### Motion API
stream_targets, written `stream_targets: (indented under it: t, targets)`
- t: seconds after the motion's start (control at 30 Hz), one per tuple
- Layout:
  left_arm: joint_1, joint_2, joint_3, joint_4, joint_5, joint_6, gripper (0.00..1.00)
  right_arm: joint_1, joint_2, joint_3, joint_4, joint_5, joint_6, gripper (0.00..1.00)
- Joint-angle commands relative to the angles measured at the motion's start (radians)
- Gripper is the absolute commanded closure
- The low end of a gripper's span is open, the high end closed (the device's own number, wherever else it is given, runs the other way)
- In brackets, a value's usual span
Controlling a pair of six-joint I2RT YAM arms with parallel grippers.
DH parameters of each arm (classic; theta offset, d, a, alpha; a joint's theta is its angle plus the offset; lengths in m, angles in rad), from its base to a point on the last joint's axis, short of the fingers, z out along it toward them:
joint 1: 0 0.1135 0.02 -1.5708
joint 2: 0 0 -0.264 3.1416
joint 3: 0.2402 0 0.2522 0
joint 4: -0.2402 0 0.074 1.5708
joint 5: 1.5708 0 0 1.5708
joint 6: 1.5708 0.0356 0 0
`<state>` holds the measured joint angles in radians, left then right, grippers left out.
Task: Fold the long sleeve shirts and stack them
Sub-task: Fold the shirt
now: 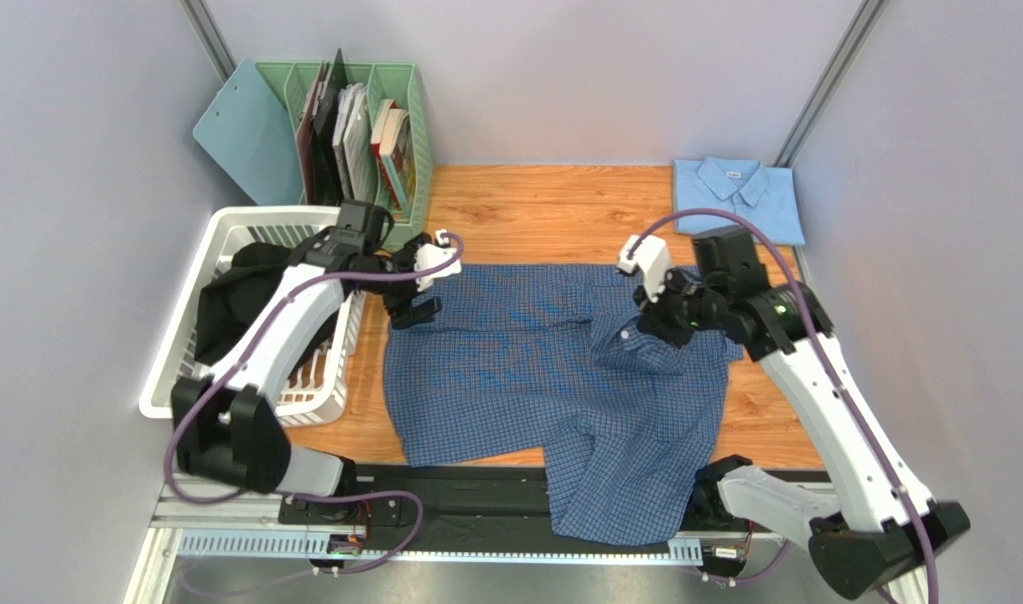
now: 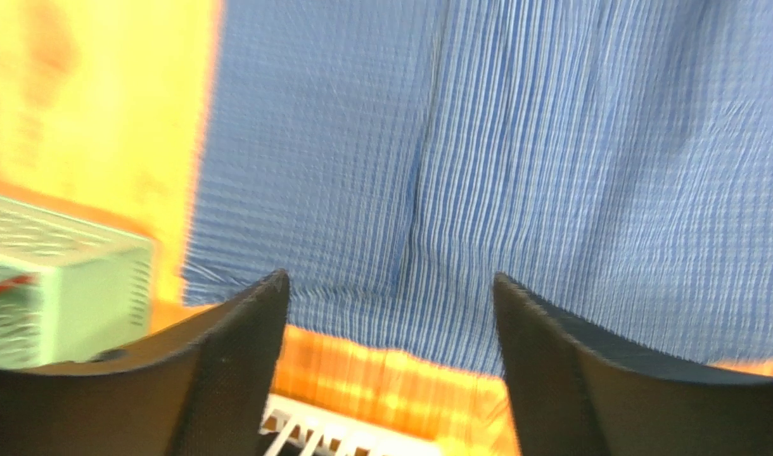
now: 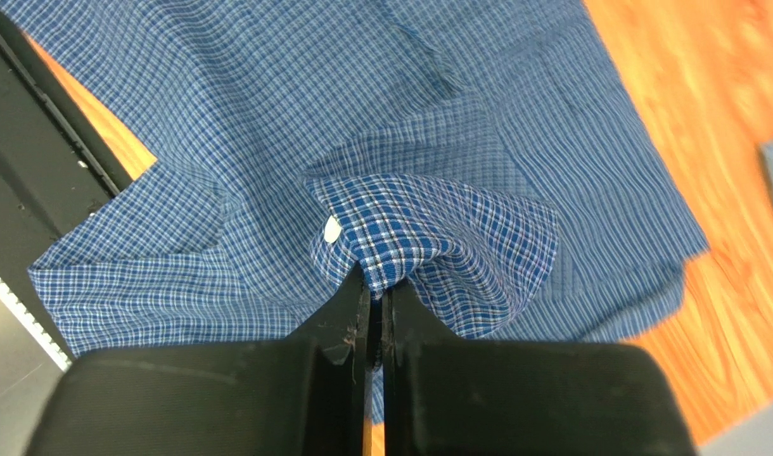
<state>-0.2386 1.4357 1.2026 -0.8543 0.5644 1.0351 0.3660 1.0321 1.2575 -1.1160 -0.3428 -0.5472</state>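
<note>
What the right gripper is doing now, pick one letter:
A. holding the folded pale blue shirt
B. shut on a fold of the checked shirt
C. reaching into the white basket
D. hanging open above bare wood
B: the right wrist view shows the right gripper with its jaws closed together on a pinched-up fold of the checked shirt.

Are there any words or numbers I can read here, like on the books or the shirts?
None can be read.
Books in the green rack: spines and covers too small to read.
Pale blue shirt: no readable label.
Checked shirt: only a plain white button, no words.
</note>
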Motion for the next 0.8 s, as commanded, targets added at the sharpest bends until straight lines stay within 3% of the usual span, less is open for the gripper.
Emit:
stream_targets:
  t: [0.0, 0.13, 0.37, 0.4, 0.53, 0.63, 0.77]
  targets:
    - [-0.004, -0.214, -0.044, 0.133, 0.271, -0.21, 0.01, 0.085, 0.097, 0.009, 0.139, -0.047, 0.035, 1.0]
    - [-0.071, -0.382, -0.181, 0.322, 0.276, -0.357, 0.01, 0.1, 0.253, 0.057, 0.185, -0.14, 0.114, 1.0]
    - [-0.218, -0.566, -0.4, 0.426, 0.236, -0.234, 0.01, 0.114, 0.56, 0.161, 0.228, -0.263, 0.193, 0.97]
    - [-0.231, -0.566, -0.414, 0.435, 0.236, -0.23, 0.01, 0.122, 0.591, 0.18, 0.216, -0.259, 0.194, 0.94]
    - [-0.297, -0.496, -0.459, 0.557, 0.192, -0.335, 0.01, 0.091, 0.717, 0.302, 0.096, -0.28, 0.216, 0.54]
    - [-0.344, -0.378, -0.434, 0.622, 0.129, -0.401, 0.01, -0.024, 0.691, 0.307, 0.056, -0.327, 0.242, 0.41]
    - [-0.444, -0.166, -0.307, 0.62, 0.014, -0.406, 0.01, -0.177, 0.628, 0.231, 0.036, -0.334, 0.237, 0.37]
